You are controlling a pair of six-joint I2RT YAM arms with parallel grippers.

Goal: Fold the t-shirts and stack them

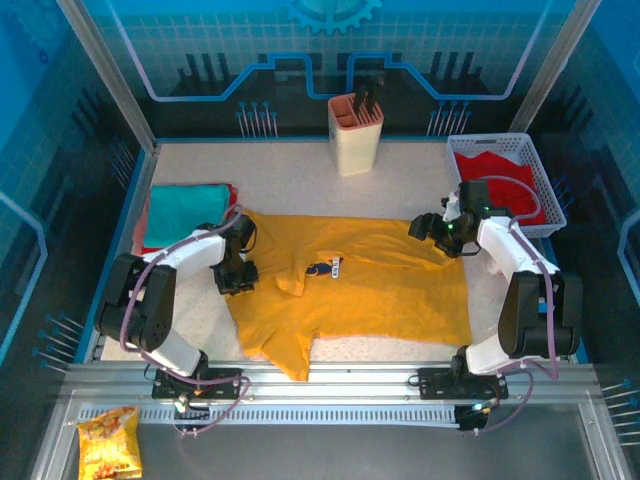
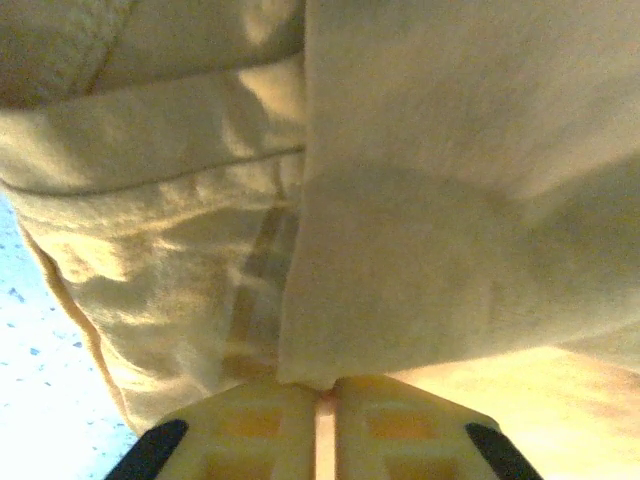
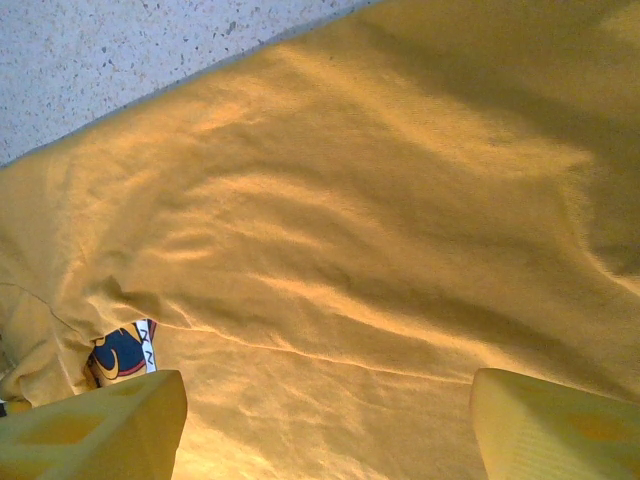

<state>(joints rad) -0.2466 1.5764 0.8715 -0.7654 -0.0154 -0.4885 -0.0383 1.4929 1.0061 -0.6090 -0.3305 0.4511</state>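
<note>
A large mustard-yellow t-shirt (image 1: 380, 280) lies spread over the table's middle, its small dark chest print (image 1: 322, 268) facing up. My left gripper (image 1: 238, 272) sits at the shirt's left edge, shut on a fold of the yellow cloth (image 2: 400, 250) that fills the left wrist view. Above the shirt's right upper corner my right gripper (image 1: 432, 228) hangs open; its fingers (image 3: 100, 430) stand wide apart over wrinkled yellow cloth (image 3: 350, 230), gripping nothing. A folded teal t-shirt (image 1: 185, 212) rests on a red one (image 1: 140, 240) at the left. Another red t-shirt (image 1: 497, 180) lies in the white basket (image 1: 488, 145).
A beige holder (image 1: 355, 132) with dark utensils stands at the back centre. A yellow-orange snack bag (image 1: 108, 442) lies off the table at the front left. Bare speckled tabletop (image 1: 420, 175) runs behind the shirt. Blue walls close in the sides.
</note>
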